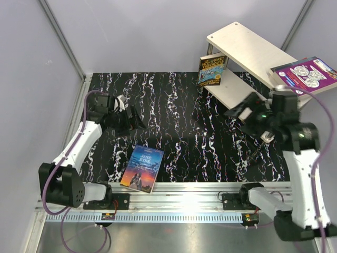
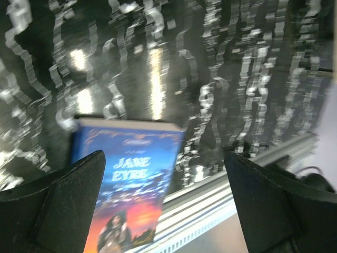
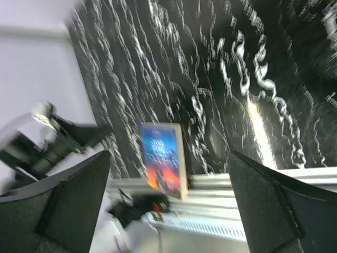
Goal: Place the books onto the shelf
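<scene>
Two books are at the shelf in the upper right of the overhead frame. The blue-yellow "Treehouse" stands upright on the lower board. The purple book with white circles lies flat at the far right end of the top board. From this angle it is hard to say whether it sits fully on the board or overhangs it.

"Jane Eyre" lies face up on the tabletop in the lower left-centre of the frame, with its near edge on the metal rail along the front. No other books show.

Both pincers are released and hold nothing. The left pincer hovers above the tabletop just beyond "Jane Eyre", and its wrist view has the cover low and left between the spread fingers. The right pincer hangs near the shelf's lower board, well apart from the book.

The step in hand looks like the approach to "Jane Eyre", most likely by both arms. The book is thin and lies flat, so a straight descent would probably only press on the cover. The next move calls for bringing the pincer over one edge, perhaps the one on the rail, then getting a finger under it. After that the book must be carried across to the shelf.
</scene>
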`<action>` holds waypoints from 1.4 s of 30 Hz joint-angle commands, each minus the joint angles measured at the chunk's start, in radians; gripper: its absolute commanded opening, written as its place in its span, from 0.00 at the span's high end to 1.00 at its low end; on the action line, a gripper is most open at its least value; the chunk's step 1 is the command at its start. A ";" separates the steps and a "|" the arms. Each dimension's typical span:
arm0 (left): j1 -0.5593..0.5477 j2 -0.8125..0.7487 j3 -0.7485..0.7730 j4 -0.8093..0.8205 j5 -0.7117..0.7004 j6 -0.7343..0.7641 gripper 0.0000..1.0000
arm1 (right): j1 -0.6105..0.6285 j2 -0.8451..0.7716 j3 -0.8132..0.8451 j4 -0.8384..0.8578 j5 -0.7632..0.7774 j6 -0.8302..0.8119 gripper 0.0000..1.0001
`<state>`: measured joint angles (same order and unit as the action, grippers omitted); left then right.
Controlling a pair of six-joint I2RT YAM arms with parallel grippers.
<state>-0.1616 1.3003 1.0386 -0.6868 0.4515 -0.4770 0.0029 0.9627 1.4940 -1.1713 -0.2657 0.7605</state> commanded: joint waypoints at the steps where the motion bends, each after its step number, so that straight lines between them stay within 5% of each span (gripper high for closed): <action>1: 0.007 0.004 -0.011 -0.079 -0.158 0.052 0.01 | 0.297 0.076 -0.034 0.065 0.184 0.048 0.00; 4: 0.008 0.028 -0.069 -0.073 -0.168 0.018 0.01 | 0.605 0.215 -0.107 0.133 0.261 0.112 0.00; 6: 0.010 0.043 -0.124 -0.040 -0.163 -0.015 0.01 | 0.678 0.286 -0.188 0.261 0.226 0.148 0.00; 11: 0.010 0.044 -0.205 -0.016 -0.238 -0.051 0.01 | 0.686 0.342 -0.452 0.582 0.060 0.207 0.00; 23: -0.012 0.079 -0.413 0.153 -0.140 -0.114 0.07 | 0.740 0.729 -0.546 1.209 -0.207 0.299 0.00; 34: -0.116 0.063 -0.413 0.204 -0.085 -0.186 0.09 | 0.809 0.930 -0.443 1.293 -0.233 0.341 0.00; 42: -0.116 0.077 -0.408 0.234 -0.051 -0.186 0.10 | 0.822 0.832 -0.373 1.047 -0.210 0.318 0.00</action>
<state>-0.2573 1.3437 0.6483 -0.5270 0.3393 -0.6476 0.7906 1.8648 1.0458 -0.0750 -0.4541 1.0767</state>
